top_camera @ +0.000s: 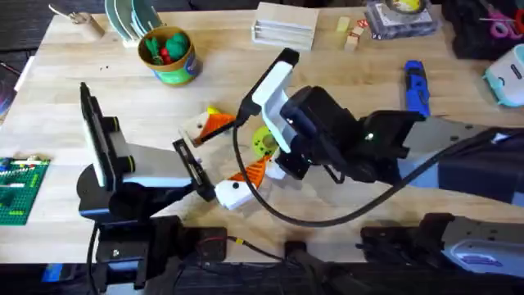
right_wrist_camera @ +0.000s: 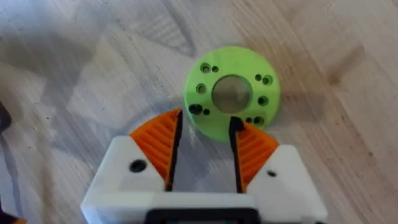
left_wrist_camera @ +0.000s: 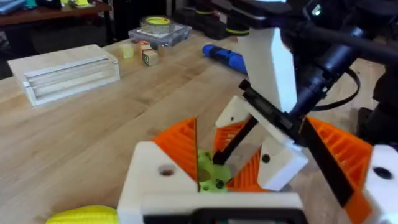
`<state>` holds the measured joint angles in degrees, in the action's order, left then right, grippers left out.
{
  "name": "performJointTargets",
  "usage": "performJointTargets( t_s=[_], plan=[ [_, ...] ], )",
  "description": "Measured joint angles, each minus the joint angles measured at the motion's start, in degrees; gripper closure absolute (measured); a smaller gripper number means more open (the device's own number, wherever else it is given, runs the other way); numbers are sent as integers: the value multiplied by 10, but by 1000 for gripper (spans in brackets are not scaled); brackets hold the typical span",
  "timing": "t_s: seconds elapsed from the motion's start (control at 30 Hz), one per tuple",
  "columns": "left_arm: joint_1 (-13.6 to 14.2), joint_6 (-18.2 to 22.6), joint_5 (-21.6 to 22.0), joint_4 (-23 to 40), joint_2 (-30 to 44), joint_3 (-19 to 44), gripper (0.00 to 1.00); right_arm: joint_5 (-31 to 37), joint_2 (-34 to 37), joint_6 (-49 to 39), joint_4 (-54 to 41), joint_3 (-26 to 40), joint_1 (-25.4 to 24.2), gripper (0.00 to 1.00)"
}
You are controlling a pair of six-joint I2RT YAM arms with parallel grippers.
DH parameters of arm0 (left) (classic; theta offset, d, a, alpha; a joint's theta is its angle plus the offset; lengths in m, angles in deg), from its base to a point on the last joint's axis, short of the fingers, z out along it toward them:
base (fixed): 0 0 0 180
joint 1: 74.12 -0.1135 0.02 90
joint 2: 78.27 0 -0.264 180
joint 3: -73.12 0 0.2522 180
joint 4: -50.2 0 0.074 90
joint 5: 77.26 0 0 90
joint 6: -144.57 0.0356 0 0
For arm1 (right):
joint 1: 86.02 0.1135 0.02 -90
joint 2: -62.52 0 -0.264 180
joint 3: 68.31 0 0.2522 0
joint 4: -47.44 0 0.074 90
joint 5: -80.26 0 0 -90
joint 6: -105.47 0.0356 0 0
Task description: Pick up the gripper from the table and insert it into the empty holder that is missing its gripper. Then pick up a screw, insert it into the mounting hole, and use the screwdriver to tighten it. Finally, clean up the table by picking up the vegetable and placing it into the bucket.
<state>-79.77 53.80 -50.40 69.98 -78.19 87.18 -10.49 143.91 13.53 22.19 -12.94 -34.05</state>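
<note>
While my right gripper [right_wrist_camera: 205,127] hangs over the lime-green disc [right_wrist_camera: 232,91] with its orange pads spread and nothing between them, one tip just touches the disc's rim, so I'd guess I'm at the screw bit. My left gripper [left_wrist_camera: 258,143] is spread wide too, close by.

The orange wedges and pale blocks are the fingers of my own two grippers; can't tell if the gripper for the holder is seated. Next move wants a fine, low pinch, since anything in those holes is tiny.

The screwdriver [top_camera: 416,86] lies well off to my right, the vegetable [left_wrist_camera: 81,214] is near my left gripper, and the bucket [top_camera: 168,56] is at the back, left of centre. The light wood table [top_camera: 98,82] has clutter along the back edge.
</note>
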Motion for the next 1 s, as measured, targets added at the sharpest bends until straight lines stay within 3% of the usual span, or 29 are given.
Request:
performJointTargets(
  t_s=[0.43,0.73,0.87,1.0],
  plan=[
    [0,0,1,-1,0,0,9,7,0,-15,23,0,0,493],
    [0,0,31,-6,0,0,8,7,0,-15,25,0,0,495],
    [0,0,42,-7,0,0,8,7,0,-15,33,0,0,559],
    [0,0,50,-9,0,0,8,7,0,-15,41,0,0,561]
  ],
)
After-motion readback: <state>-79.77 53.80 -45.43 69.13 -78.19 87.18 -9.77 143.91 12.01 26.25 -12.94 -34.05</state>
